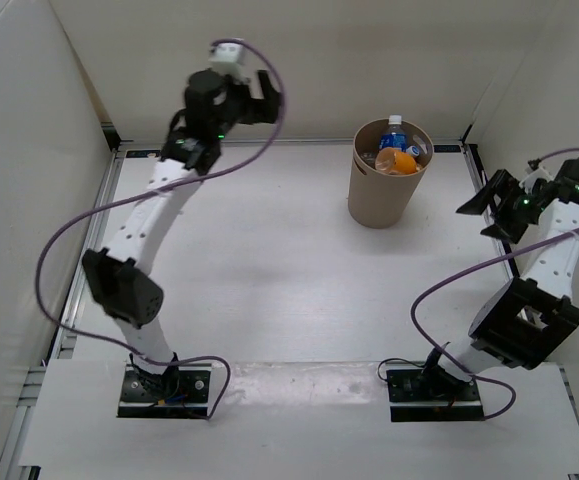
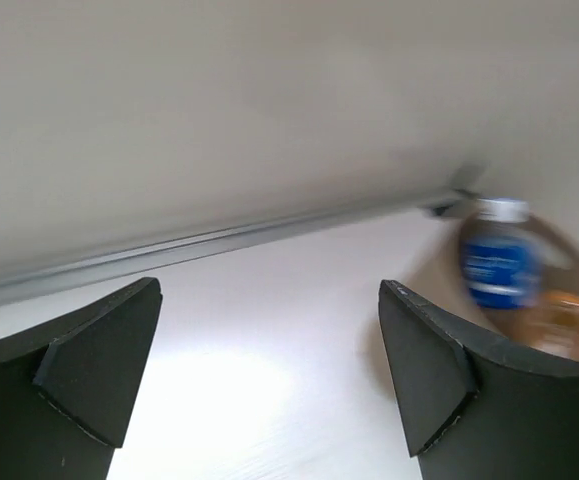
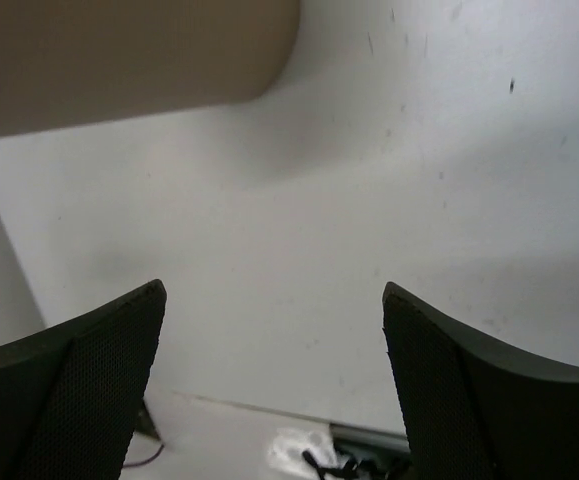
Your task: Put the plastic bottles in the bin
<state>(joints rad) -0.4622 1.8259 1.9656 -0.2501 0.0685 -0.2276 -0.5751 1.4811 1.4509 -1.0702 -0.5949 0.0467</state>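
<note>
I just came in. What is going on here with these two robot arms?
The sorting looks finished. The tan bin holds bottles; a blue-labelled bottle and an orange bottle show at the top, and no bottle is seen outside it. The left gripper and the right gripper are both open and empty, away from the bin.

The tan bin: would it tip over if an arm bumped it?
Possibly. The bin tapers to a narrower base, so a push near the rim might tip it. It looks thin-walled and probably light; the bottles inside likely add little weight.
</note>
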